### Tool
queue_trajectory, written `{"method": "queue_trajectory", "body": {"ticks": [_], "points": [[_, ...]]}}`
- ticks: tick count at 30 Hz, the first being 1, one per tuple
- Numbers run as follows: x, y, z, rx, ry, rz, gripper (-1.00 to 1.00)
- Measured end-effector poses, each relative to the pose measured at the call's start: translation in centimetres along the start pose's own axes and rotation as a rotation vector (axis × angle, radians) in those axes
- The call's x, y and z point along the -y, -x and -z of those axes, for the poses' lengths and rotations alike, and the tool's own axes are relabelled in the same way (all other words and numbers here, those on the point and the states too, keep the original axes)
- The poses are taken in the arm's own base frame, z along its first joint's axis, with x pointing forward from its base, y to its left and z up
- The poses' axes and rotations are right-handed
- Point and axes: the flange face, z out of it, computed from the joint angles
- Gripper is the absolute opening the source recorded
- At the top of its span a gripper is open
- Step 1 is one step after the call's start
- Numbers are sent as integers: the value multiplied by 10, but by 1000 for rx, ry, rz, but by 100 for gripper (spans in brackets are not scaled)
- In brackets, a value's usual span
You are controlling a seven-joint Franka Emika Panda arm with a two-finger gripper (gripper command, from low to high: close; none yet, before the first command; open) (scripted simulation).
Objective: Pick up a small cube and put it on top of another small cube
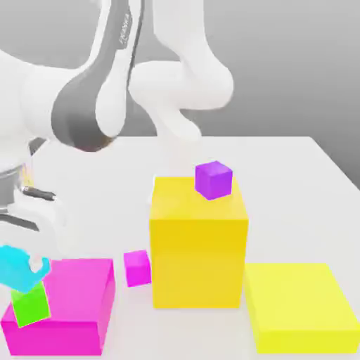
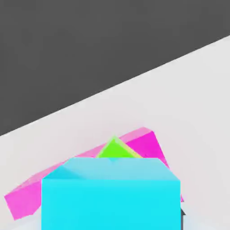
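Cyan cube (image 1: 15, 266) is sitting lower left of the exterior frame, gripper (image 1: 24, 271) closed on it; you're carrying it just above the green cube (image 1: 31, 306) (which is resting on the flat magenta block (image 1: 77, 295)). Pick is looking done; lowering and letting go are remaining. Hand view is showing cyan cube (image 2: 110, 193) over green cube (image 2: 116, 149), roughly lined up. White table (image 1: 295, 183) is running to a plain grey backdrop upper right.

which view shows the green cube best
The exterior view: the green cube shows a whole tilted face on the low magenta block, just beneath the cyan cube. In the hand view, the cyan cube covers the green cube apart from a tip.
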Motion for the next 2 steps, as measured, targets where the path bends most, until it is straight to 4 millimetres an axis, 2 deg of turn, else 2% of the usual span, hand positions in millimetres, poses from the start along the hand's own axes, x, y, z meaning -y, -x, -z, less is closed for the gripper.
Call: {"method": "queue_trajectory", "body": {"ticks": [2], "points": [[0,0,0,0,0,0,100]]}}
